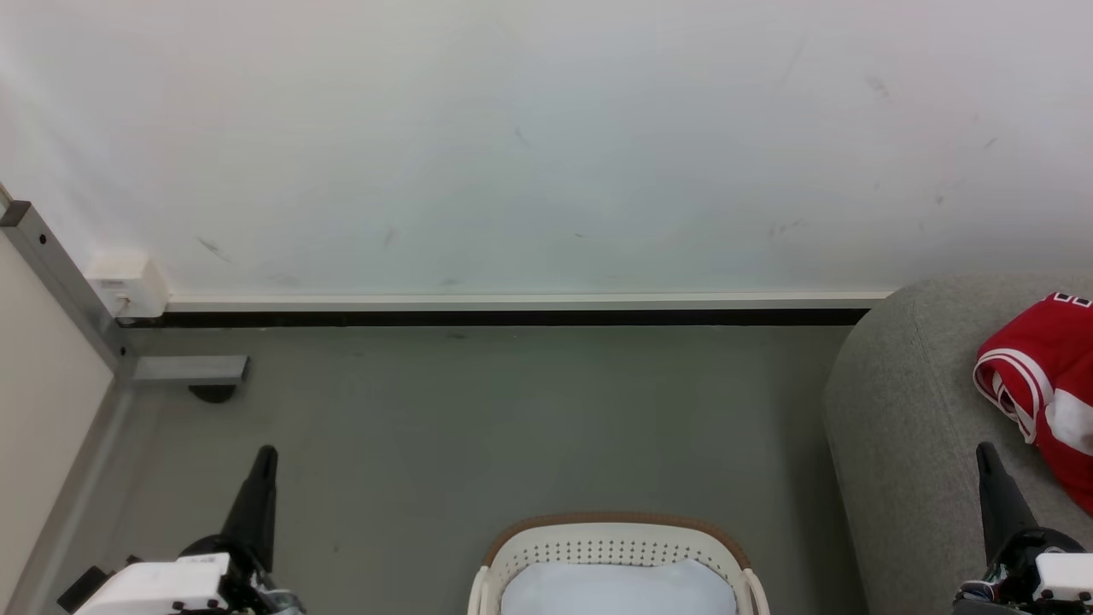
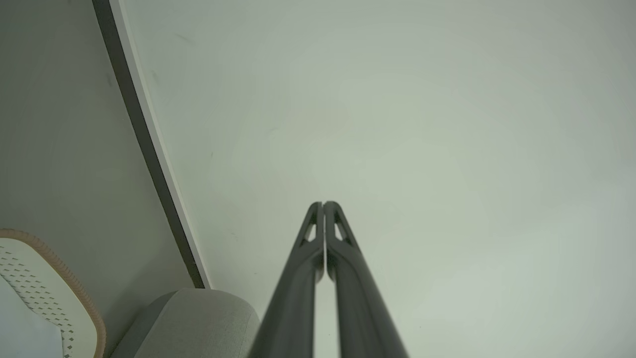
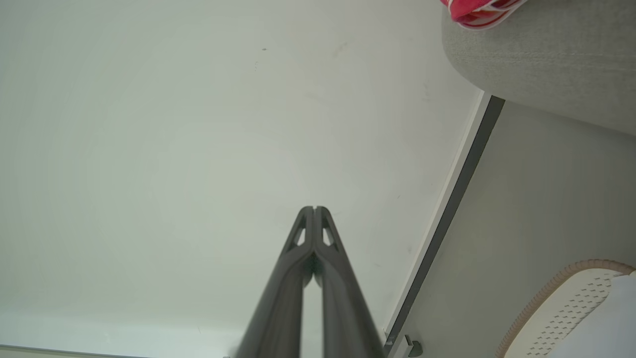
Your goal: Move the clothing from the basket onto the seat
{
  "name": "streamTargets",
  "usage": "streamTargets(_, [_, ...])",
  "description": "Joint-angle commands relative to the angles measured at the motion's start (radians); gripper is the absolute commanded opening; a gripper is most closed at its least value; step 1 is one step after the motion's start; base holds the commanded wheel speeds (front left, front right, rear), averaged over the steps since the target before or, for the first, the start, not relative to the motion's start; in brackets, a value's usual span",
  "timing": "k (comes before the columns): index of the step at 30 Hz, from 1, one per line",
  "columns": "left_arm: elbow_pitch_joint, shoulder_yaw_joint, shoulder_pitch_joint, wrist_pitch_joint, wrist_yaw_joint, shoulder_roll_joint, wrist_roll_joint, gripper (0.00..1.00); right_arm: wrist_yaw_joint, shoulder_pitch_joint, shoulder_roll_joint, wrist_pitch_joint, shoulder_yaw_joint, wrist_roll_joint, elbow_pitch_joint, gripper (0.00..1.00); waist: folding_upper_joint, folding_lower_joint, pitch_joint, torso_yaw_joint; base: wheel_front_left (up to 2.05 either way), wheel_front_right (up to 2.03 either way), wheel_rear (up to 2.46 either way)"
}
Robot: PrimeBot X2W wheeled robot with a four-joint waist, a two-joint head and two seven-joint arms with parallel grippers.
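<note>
The red clothing [image 1: 1043, 376] with white stripes lies on the light-grey seat [image 1: 905, 427] at the right; a bit of the clothing [image 3: 477, 11] tops the seat [image 3: 546, 54] in the right wrist view. The cream basket [image 1: 615, 547] with a tan rim stands on the floor at the bottom centre, holding a pale white cloth [image 1: 616, 591]. My left gripper [image 1: 266, 454] is shut and empty, left of the basket. My right gripper [image 1: 984, 453] is shut and empty over the seat's front, beside the clothing. The wrist views show the left gripper [image 2: 323, 204] and the right gripper [image 3: 314, 208] with tips pressed together, facing the wall.
A white wall with a dark baseboard [image 1: 512, 318] runs behind the grey floor. A metal frame post [image 1: 60, 282] and a floor bracket [image 1: 192, 370] stand at the left. The basket [image 2: 44, 293] and the seat's corner [image 2: 194, 318] show low in the left wrist view.
</note>
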Motion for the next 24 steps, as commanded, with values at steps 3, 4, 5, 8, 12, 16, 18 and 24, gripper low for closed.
streamTargets(3, [-0.004, 0.003, -0.008, 0.004, 0.002, 0.006, -0.013, 0.00, -0.002, -0.006, -0.012, -0.005, 0.005, 0.012, -0.005, 0.00, 0.0000, -0.0001, 0.000, 0.000, 0.00, 0.00, 0.00])
streamTargets(4, [-0.004, 0.003, -0.008, 0.004, 0.002, 0.006, -0.013, 0.00, -0.002, -0.006, -0.012, -0.005, 0.006, 0.012, -0.005, 0.00, 0.0000, -0.0001, 0.000, 0.000, 0.00, 0.00, 0.00])
streamTargets(5, [-0.004, 0.003, -0.008, 0.004, 0.002, 0.006, -0.013, 0.00, -0.002, -0.006, -0.012, -0.007, 0.007, 0.013, -0.006, 0.00, 0.0000, -0.0001, 0.000, 0.000, 0.00, 0.00, 0.00])
streamTargets(8, [-0.004, 0.003, -0.007, 0.004, 0.002, 0.006, -0.013, 0.00, -0.002, -0.006, -0.014, -0.008, 0.009, 0.016, -0.007, 0.00, 0.0000, -0.0001, 0.000, 0.000, 0.00, 0.00, 0.00])
streamTargets(12, [-0.004, 0.003, -0.007, 0.004, 0.002, 0.006, -0.013, 0.00, -0.002, -0.006, -0.017, -0.010, 0.012, 0.017, -0.008, 0.00, 0.0000, -0.0001, 0.000, 0.000, 0.00, 0.00, 0.00])
streamTargets(16, [-0.004, 0.003, -0.007, 0.004, 0.002, 0.006, -0.013, 0.00, -0.002, -0.006, -0.019, -0.014, 0.015, 0.022, -0.009, 0.00, 0.0000, -0.0001, 0.000, 0.000, 0.00, 0.00, 0.00])
streamTargets(18, [-0.004, 0.003, -0.007, 0.004, 0.002, 0.006, -0.013, 0.00, -0.002, -0.006, -0.021, -0.015, 0.017, 0.023, -0.009, 0.00, 0.0000, -0.0001, 0.000, 0.000, 0.00, 0.00, 0.00])
streamTargets(24, [-0.004, 0.003, -0.007, 0.004, 0.002, 0.006, -0.013, 0.00, -0.002, -0.007, -0.025, -0.019, 0.022, 0.025, -0.011, 0.00, 0.0000, -0.0001, 0.000, 0.000, 0.00, 0.00, 0.00])
